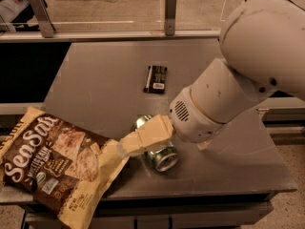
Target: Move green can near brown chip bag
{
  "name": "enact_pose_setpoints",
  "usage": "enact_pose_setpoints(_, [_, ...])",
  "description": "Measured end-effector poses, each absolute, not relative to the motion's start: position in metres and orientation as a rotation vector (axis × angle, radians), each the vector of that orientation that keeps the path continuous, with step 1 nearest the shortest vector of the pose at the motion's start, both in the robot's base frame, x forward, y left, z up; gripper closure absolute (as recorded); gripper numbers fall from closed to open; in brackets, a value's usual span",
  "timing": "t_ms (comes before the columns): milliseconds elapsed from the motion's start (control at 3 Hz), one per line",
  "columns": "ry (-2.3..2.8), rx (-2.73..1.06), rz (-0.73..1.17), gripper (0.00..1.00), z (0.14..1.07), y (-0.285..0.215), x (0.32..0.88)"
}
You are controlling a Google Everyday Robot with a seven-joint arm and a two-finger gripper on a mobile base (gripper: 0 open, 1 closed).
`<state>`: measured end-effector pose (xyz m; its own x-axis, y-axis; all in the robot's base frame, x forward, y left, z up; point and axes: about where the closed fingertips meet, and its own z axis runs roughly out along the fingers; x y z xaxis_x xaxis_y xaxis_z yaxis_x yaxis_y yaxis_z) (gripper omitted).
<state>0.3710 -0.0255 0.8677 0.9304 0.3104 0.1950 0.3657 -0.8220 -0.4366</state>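
The green can (162, 157) lies on its side on the grey table (95, 85), silver end facing the front, just right of the brown chip bag (57, 166). The bag lies flat at the table's front left corner and overhangs the edge. My gripper (138, 140) reaches leftward across the middle of the can, its tip right at the bag's right corner. The can shows above and below the gripper, and its middle is hidden. My large white arm (228, 94) fills the right side of the view.
A flat dark snack bar (156, 78) lies near the table's middle, behind the can. A rail with metal posts (170, 13) runs along the table's far edge. The table's front edge is close below the can.
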Motion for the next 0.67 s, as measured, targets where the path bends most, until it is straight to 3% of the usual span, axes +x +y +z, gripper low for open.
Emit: enact_pose_setpoints(667, [-0.396,-2.588,-0.131,0.00,0.897,-0.045,0.409])
